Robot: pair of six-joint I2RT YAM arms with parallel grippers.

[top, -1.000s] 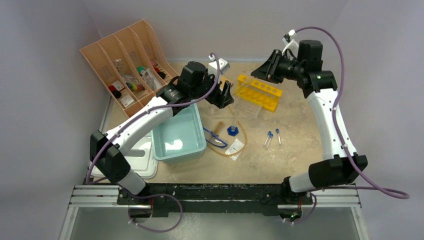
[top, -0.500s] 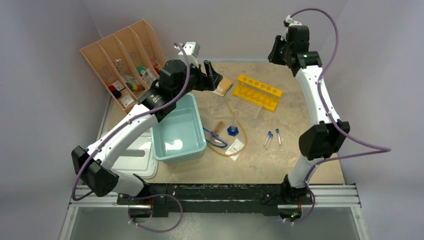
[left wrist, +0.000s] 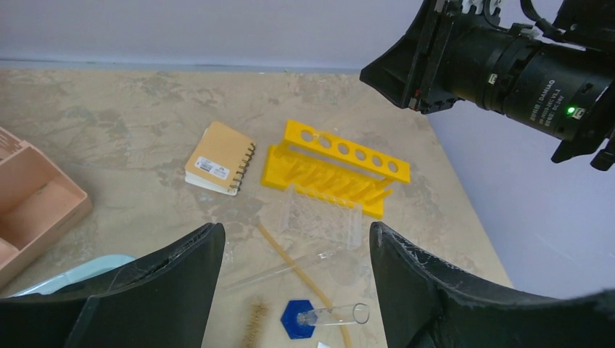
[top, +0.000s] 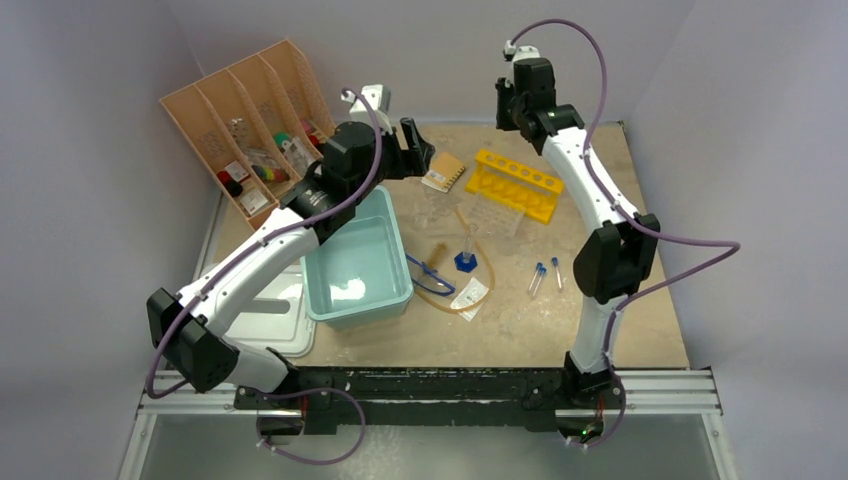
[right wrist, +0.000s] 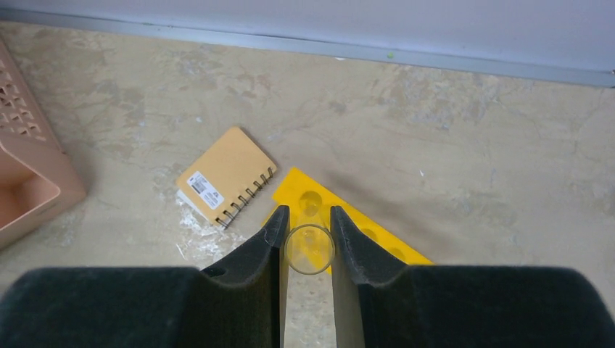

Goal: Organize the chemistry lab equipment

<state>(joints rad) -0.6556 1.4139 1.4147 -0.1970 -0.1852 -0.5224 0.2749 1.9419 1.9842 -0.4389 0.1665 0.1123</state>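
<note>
The right pincer is narrow, clamped on a clear tube seen end-on. The yellow rack and its holes lie directly beneath, and a notebook sits on the counter to its left. The left pincer gapes wide, holding nothing, just past the tub's far corner. Ahead of it lie a clear box, tubing, a brush and the cylinder. The organiser to its left holds small items in its slots.
</note>
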